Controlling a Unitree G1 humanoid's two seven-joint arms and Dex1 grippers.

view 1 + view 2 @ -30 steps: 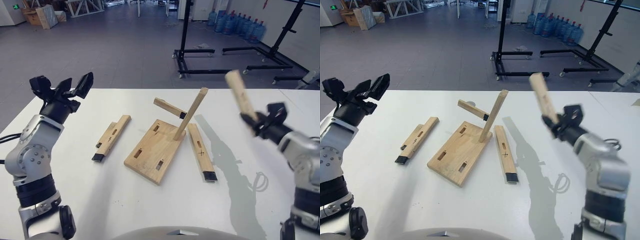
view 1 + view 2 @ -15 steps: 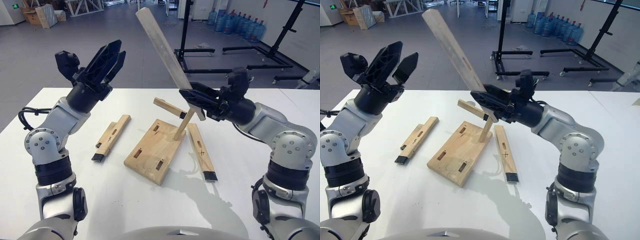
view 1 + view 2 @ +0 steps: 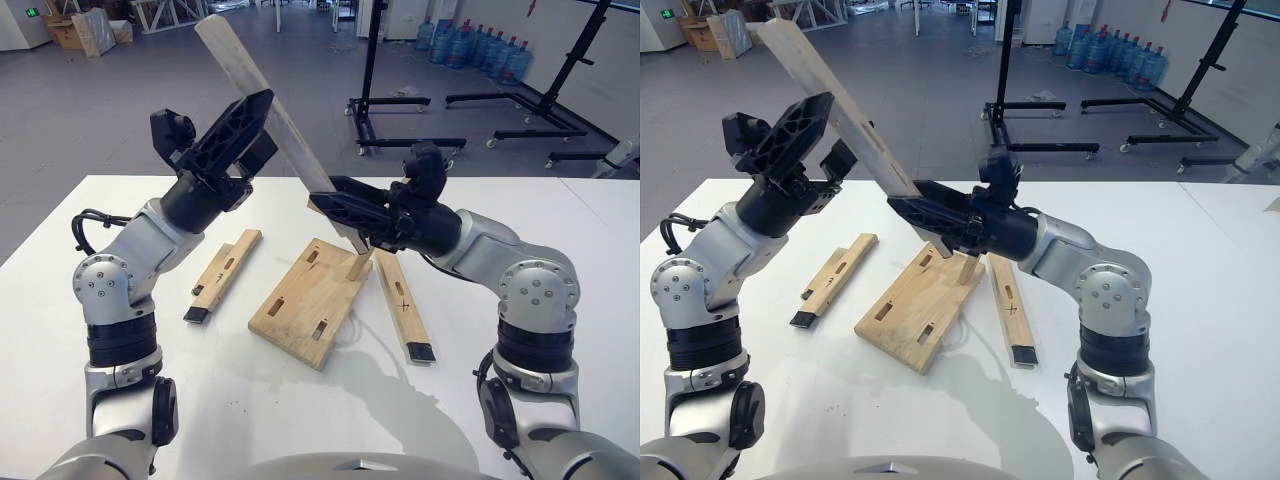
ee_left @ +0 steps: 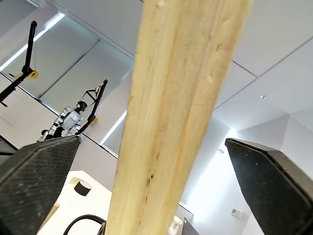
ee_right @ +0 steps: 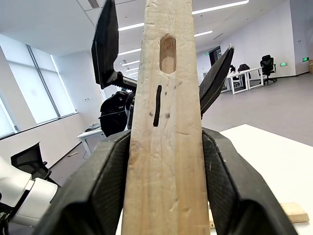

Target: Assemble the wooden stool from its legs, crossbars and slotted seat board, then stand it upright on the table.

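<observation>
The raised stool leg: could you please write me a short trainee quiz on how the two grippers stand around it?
1. True or false: the right gripper is shut on the raised leg.
2. Pick one. The left gripper is: A) shut on the raised leg; B) open, straddling the raised leg without touching it; C) resting on the seat board.
3. Fill in: the seat board lies flat on the ___.

Key: 1 true; 2 B; 3 table.
</observation>
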